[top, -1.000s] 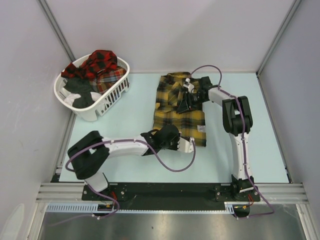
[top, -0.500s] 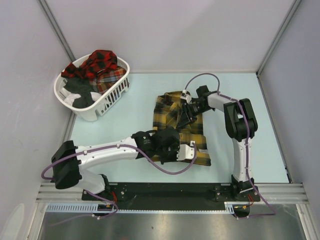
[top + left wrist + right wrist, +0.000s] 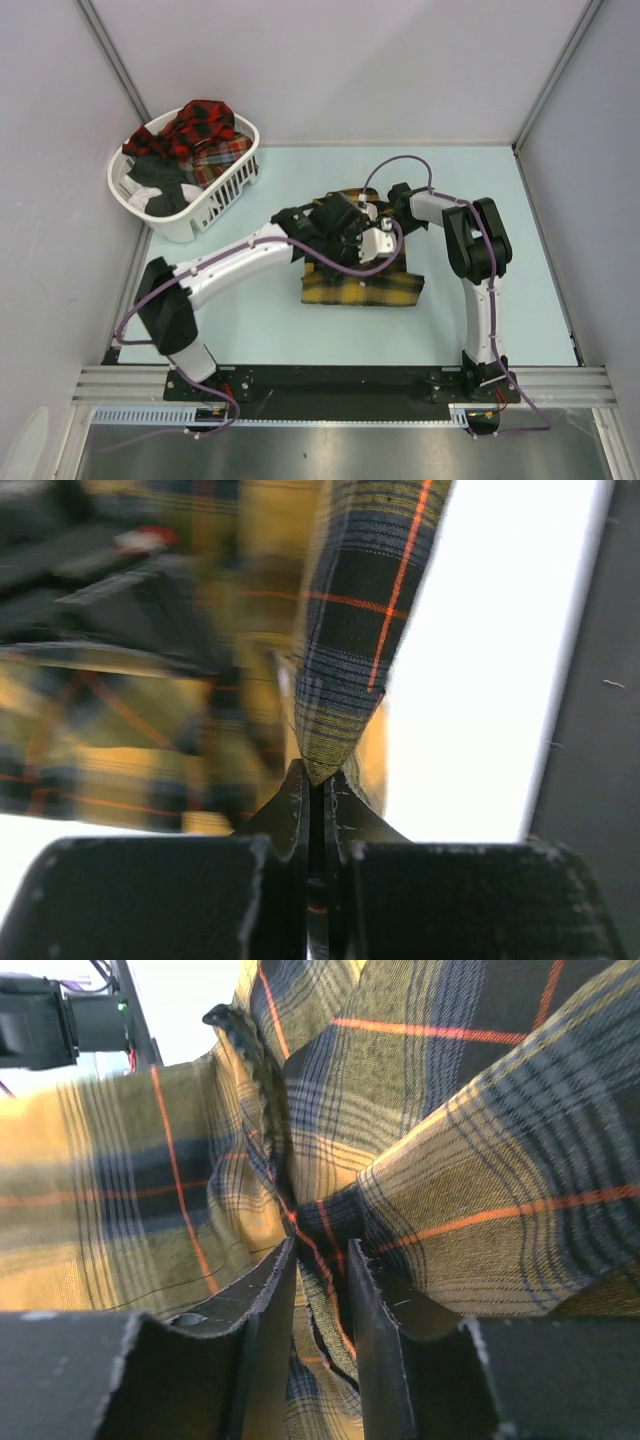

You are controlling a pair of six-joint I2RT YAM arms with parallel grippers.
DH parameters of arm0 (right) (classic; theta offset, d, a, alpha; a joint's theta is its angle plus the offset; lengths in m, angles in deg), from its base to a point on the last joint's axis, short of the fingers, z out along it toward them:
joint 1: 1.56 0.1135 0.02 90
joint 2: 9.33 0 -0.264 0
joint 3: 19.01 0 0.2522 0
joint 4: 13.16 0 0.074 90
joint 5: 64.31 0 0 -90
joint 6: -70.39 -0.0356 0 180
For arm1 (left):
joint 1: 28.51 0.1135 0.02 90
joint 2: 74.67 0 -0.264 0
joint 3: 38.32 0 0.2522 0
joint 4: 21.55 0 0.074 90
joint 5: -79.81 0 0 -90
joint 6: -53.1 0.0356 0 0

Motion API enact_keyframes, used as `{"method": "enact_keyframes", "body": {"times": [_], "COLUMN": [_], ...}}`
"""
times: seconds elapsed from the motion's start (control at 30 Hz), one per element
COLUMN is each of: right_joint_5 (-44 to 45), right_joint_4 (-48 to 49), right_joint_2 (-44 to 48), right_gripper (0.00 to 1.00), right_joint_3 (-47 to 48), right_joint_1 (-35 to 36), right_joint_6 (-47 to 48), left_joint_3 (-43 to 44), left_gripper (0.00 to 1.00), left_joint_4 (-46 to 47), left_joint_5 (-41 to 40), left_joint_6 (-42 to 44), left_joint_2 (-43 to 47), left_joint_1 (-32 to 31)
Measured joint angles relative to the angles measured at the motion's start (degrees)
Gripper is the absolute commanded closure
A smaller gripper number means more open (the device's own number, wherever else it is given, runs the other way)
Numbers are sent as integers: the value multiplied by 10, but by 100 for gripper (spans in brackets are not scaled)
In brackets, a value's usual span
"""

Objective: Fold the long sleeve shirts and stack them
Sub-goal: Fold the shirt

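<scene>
The mustard-yellow plaid long sleeve shirt lies bunched and folded in the middle of the table. My left gripper hovers over its middle, shut on a pinched edge of the yellow cloth, which hangs from the fingertips. My right gripper sits at the shirt's far right edge. A thick fold of the same cloth is caught between its fingers. Red-and-black plaid long sleeve shirts lie heaped in the basket.
A white laundry basket stands at the back left and also holds dark and white items. Grey walls close in the table on the left, far and right sides. Both arms cross over the shirt, close together.
My left arm swung from the shirt's near hem up and back, carrying cloth over the shirt. The right gripper drew the collar end nearer and narrowed its jaws. The shirt is now a shorter bundle.
</scene>
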Motion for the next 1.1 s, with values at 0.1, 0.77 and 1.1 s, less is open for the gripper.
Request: {"method": "enact_keyframes", "body": {"times": [0.1,0.77,1.1], "right_joint_5": [-4,18,18], "right_joint_4": [-8,-143,-175], "right_joint_2": [-2,-35,-31], "right_gripper": [71,25,20], "right_joint_3": [0,226,201], "right_joint_1": [0,-170,-233], "right_joint_6": [10,68,77], "left_joint_3": [61,200,249], "left_gripper": [100,85,51], "left_joint_4": [-10,-5,19], "left_joint_5": [4,43,63], "left_joint_6": [33,162,171], "left_joint_2": [-57,-256,-361], "left_joint_1": [37,143,171]}}
